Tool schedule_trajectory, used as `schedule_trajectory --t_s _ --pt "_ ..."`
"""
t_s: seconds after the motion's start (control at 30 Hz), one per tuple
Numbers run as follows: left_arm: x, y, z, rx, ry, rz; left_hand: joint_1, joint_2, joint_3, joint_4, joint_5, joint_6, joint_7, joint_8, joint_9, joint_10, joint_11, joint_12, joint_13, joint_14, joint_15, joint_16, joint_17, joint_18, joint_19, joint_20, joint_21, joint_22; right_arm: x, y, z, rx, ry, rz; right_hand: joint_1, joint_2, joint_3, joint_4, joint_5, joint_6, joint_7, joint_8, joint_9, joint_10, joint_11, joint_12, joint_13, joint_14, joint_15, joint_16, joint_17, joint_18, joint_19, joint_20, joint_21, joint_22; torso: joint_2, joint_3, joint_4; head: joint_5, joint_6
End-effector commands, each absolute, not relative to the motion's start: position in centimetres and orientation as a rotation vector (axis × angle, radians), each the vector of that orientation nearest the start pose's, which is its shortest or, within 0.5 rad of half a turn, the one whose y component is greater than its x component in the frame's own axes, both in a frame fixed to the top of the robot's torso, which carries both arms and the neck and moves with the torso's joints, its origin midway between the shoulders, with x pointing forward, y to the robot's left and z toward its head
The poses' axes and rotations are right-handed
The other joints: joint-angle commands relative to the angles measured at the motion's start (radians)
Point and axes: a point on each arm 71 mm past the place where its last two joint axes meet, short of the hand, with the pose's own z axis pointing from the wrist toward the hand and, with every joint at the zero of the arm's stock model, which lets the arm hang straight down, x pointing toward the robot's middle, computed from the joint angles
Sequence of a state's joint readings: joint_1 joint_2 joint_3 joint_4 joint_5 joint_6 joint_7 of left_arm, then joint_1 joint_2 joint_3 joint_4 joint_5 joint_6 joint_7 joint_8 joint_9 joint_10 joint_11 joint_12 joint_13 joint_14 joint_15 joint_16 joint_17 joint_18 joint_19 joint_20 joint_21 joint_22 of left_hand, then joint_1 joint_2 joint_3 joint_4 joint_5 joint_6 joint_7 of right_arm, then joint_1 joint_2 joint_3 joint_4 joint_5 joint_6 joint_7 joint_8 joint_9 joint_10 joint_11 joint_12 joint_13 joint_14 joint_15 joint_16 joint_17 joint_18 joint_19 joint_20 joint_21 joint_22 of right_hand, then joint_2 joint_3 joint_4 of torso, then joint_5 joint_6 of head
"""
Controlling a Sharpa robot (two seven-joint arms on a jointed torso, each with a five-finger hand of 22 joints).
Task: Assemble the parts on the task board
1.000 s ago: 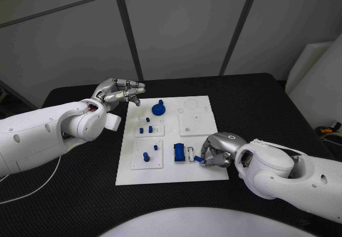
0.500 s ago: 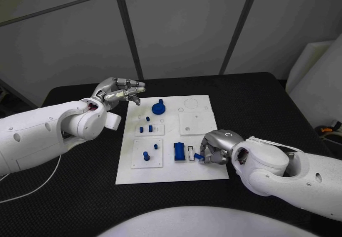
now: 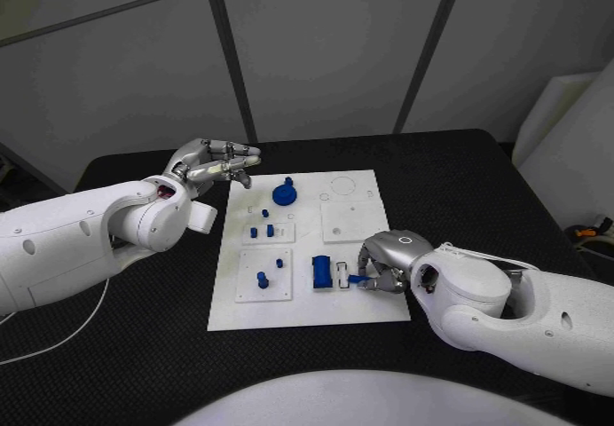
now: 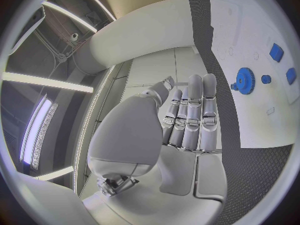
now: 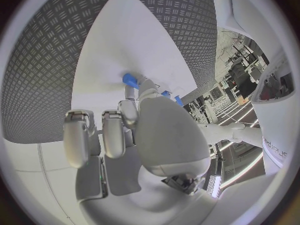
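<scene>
the board [image 3: 307, 306] lies mid-table. at its 4 o'clock corner the right hand [image 3: 388, 264] pinches a small blue part [image 3: 357, 280] just beside the blue block [image 3: 321, 272]. the left hand [image 3: 211, 162] hovers off the board's 11 o'clock corner, fingers loosely curled, holding nothing.

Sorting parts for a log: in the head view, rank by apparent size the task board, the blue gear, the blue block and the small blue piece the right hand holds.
1. task board
2. blue block and blue gear: too alike to rank
3. small blue piece, partly hidden by the right hand
</scene>
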State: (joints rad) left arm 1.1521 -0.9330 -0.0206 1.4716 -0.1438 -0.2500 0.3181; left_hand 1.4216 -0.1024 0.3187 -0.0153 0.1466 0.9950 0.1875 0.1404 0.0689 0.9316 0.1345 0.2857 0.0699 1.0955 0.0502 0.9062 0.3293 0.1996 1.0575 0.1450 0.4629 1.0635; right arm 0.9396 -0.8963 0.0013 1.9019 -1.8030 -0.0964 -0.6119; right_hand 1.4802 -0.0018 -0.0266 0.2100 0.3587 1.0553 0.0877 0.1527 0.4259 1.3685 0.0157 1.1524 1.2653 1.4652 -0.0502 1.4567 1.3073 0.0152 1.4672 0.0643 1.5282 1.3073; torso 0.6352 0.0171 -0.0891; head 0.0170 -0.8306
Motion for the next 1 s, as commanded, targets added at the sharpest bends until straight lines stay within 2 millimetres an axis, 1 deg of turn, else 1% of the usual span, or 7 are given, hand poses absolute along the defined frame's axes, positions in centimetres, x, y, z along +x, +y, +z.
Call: schedule_trajectory --t_s 0.03,0.13,0.23,0.27,0.4,0.73,1.0 --pt "48.8 26.6 -19.8 -1.058 1.497 -1.401 0.002 0.003 -0.005 0.001 0.000 -0.008 0.001 0.002 -0.002 -0.009 -0.001 0.004 0.001 -0.007 0.000 -0.004 -0.002 -0.018 0.005 0.002 -0.004 -0.001 36.1 -15.6 -26.3 -0.288 2.038 0.271 0.076 0.031 0.085 -0.028 0.000 0.005 0.007 -0.008 -0.040 0.004 -0.008 0.012 -0.001 0.065 -0.008 -0.001 0.060 -0.005 0.076 -0.011 0.006 0.242 0.000 0.0002 -0.0001 0.002 0.001" --pt "48.8 26.7 -19.8 -1.058 1.497 -1.401 0.002 0.003 -0.005 0.001 0.000 -0.008 0.001 0.002 -0.002 -0.009 -0.001 0.004 0.001 -0.007 0.000 -0.004 -0.002 -0.018 0.005 0.002 -0.004 -0.001 36.0 -15.8 -26.2 -0.237 2.042 0.275 0.049 0.002 0.168 -0.028 0.002 0.022 0.007 -0.016 -0.055 0.011 -0.008 0.013 -0.001 0.066 -0.006 0.000 0.063 -0.005 0.078 -0.008 0.009 0.244 0.000 0.0003 0.0000 0.001 0.002" --pt "48.8 26.7 -19.8 -1.058 1.496 -1.401 0.002 0.003 -0.005 0.001 0.000 -0.008 0.001 0.002 -0.002 -0.010 -0.001 0.004 0.001 -0.007 0.000 -0.004 -0.002 -0.018 0.005 0.002 -0.004 -0.001 36.0 -16.1 -26.1 -0.191 2.034 0.276 0.035 -0.012 0.199 -0.029 0.003 0.028 0.003 -0.018 -0.060 0.013 -0.008 0.011 -0.003 0.066 -0.007 0.000 0.063 -0.006 0.079 -0.008 0.009 0.244 0.000 0.0005 -0.0006 0.002 0.002" --pt "48.8 26.7 -19.8 -1.058 1.496 -1.401 0.002 0.003 -0.005 0.001 0.000 -0.008 0.001 0.002 -0.002 -0.010 -0.001 0.004 0.001 -0.007 0.000 -0.004 -0.002 -0.018 0.005 0.002 -0.004 -0.001 36.0 -16.2 -26.0 -0.175 2.030 0.277 0.016 -0.029 0.234 -0.032 0.003 0.033 0.002 -0.021 -0.065 0.014 -0.007 0.009 -0.004 0.066 -0.008 0.000 0.064 -0.006 0.079 -0.008 0.009 0.245 0.000 0.0005 -0.0005 0.002 0.002" --pt "48.8 26.7 -19.8 -1.058 1.495 -1.401 0.002 0.003 -0.005 0.001 0.000 -0.008 0.001 0.002 -0.002 -0.010 -0.001 0.004 0.001 -0.007 0.000 -0.004 -0.002 -0.018 0.005 0.002 -0.004 -0.001 36.0 -16.5 -25.7 -0.116 2.011 0.290 -0.016 -0.050 0.280 -0.035 0.006 0.041 0.002 -0.022 -0.070 0.016 -0.009 0.007 -0.006 0.066 -0.008 0.000 0.064 -0.006 0.079 -0.009 0.009 0.245 0.000 0.0004 -0.0004 0.002 0.003" --pt "48.8 26.7 -19.8 -1.058 1.495 -1.401 0.002 0.003 -0.005 0.001 0.000 -0.008 0.001 0.002 -0.002 -0.010 -0.001 0.004 0.001 -0.007 0.000 -0.004 -0.002 -0.018 0.005 0.002 -0.004 -0.001 35.8 -16.6 -24.8 0.004 1.935 0.384 -0.062 -0.079 0.322 -0.037 -0.001 0.051 -0.001 -0.022 -0.075 0.022 -0.010 0.011 -0.003 0.067 -0.009 0.001 0.066 -0.006 0.080 -0.009 0.011 0.246 0.000 -0.0005 0.0002 0.001 0.005" --pt "48.7 26.8 -19.7 -1.058 1.494 -1.400 0.002 0.003 -0.005 0.001 0.000 -0.008 0.001 0.002 -0.002 -0.010 -0.001 0.004 0.001 -0.007 0.000 -0.004 -0.002 -0.018 0.005 0.002 -0.004 -0.001 35.6 -16.4 -24.0 0.098 1.854 0.503 -0.081 -0.092 0.336 -0.039 -0.009 0.063 -0.006 -0.016 -0.074 0.028 -0.014 0.021 0.004 0.068 -0.012 0.004 0.072 -0.008 0.085 -0.011 0.017 0.249 0.000 -0.0004 0.0001 0.002 0.007"
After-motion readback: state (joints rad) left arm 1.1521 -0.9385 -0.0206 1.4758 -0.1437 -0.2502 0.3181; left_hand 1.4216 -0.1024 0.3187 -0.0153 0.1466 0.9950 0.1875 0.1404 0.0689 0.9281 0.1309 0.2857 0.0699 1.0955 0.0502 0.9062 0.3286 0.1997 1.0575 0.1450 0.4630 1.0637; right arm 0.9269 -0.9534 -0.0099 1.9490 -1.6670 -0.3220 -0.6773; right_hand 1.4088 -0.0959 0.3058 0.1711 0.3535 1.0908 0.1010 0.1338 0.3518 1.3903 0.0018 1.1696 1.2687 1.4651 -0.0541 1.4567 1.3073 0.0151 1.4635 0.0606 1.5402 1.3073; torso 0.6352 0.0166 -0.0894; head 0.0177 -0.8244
